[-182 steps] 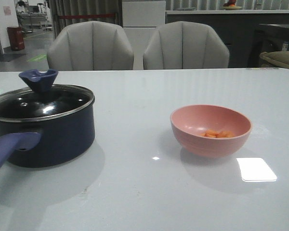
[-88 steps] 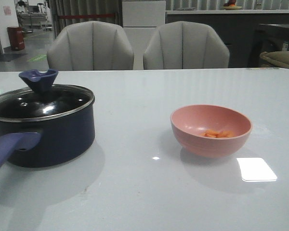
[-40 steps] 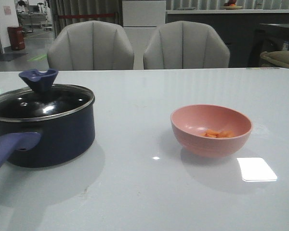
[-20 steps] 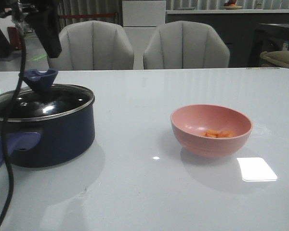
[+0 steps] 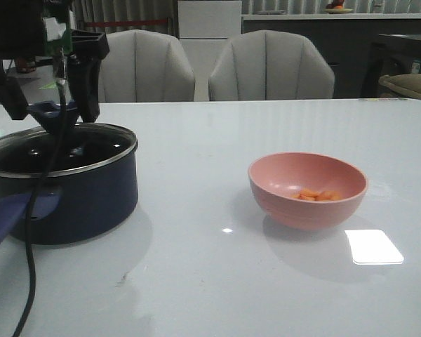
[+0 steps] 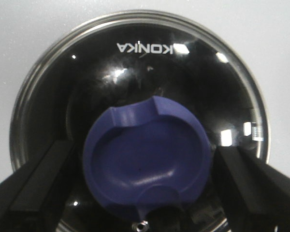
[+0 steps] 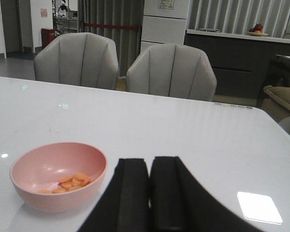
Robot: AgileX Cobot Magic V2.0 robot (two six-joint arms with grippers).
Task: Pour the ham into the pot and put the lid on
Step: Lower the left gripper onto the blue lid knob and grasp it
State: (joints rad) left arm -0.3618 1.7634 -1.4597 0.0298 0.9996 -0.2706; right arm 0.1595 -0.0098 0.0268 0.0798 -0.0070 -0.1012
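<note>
Nearest us, by the table's (image 5: 217, 281) left edge, sits the pot (image 5: 70, 200): a round, dark navy saucepan with a long, lighter blue handle (image 5: 10, 217) reaching toward the near edge. The lid (image 5: 59, 151) lies on it, domed glass in a bright metal rim, printed KONKA and topped by a flared matte blue knob (image 6: 147, 164).

Toward the right edge stands a smooth pink bowl (image 5: 307, 189), well apart from the pot, with the ham (image 5: 316, 195) as small orange pieces at its bottom. The glossy white tabletop throws back a square of light just beside it.

Beyond the far edge stand 2 grey padded chairs (image 5: 270, 67).

Half a second ago the left gripper (image 5: 48, 105) hung above the knob; now it has come down, its 2 black fingers (image 6: 43, 179) spread on either side of the knob, not clamped.

The right gripper (image 7: 150, 193) shows in its wrist view, near the bowl, fingers pressed together on nothing.
</note>
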